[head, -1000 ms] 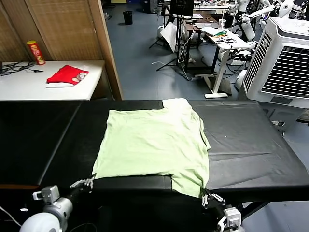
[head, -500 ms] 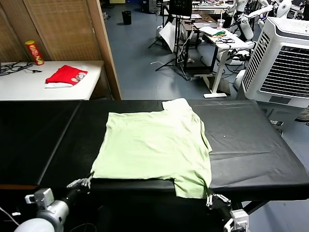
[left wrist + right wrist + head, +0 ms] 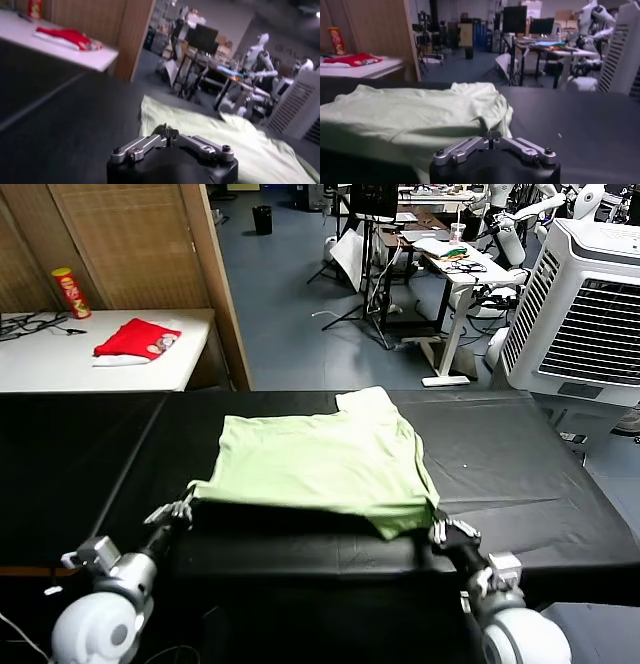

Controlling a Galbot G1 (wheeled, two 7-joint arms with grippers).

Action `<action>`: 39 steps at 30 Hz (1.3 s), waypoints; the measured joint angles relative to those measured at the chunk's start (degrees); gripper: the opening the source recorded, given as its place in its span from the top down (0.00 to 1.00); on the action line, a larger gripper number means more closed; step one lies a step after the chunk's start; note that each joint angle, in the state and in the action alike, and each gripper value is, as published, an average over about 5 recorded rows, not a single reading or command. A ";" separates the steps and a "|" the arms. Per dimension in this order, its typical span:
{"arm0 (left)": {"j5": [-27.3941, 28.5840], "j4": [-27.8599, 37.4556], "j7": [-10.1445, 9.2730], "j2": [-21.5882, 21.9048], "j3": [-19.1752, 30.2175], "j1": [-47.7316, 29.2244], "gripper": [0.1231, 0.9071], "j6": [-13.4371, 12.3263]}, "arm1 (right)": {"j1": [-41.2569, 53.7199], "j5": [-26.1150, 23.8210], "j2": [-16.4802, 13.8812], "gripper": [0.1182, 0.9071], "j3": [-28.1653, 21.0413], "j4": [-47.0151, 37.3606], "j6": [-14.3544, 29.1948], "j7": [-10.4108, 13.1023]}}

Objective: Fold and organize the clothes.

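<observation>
Nearest the robot, the left claw (image 3: 178, 511) was clenched on the near-left hem corner of the pale green T-shirt (image 3: 320, 459), and the right claw (image 3: 441, 529) was clenched on the near-right corner, lifting the hem off the black counter (image 3: 520, 484). Farther back, the shirt lay spread flat; the first fold looked barely begun, everything else remained.

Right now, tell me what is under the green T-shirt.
The T-shirt lies on the black table; its near hem is raised, pinched by the left gripper and right gripper. Bare black surface shows beneath that edge; farther under is covered.
</observation>
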 joint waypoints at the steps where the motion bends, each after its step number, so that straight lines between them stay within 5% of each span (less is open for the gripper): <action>1: 0.59 0.82 0.04 0.06 0.30 -0.71 0.99 -0.18 | 0.99 -0.07 -0.05 0.99 -0.44 -1.18 0.06 -0.08; 12: 5.22 9.48 0.50 0.47 3.80 -7.15 0.99 -1.34 | 9.48 -0.17 0.07 0.99 -3.65 -11.10 0.20 -2.08; 16: 5.95 11.13 0.67 0.21 4.36 -8.27 0.96 -1.33 | 9.92 -0.15 -0.09 0.83 -3.58 -11.58 -0.28 -3.32; 27: 5.79 10.43 0.79 0.10 4.24 -7.04 0.25 -0.85 | 3.54 -0.25 -1.40 0.17 -1.15 -3.97 -2.48 -3.20; 34: 5.00 9.93 1.04 0.33 3.91 -5.29 0.14 -0.22 | -1.27 -0.84 -1.23 0.14 0.20 -0.80 -2.29 -3.42; 39: 2.93 10.47 1.10 0.37 3.38 -4.58 0.14 0.34 | -2.91 -0.94 -0.52 0.26 0.47 -1.19 -1.52 -3.43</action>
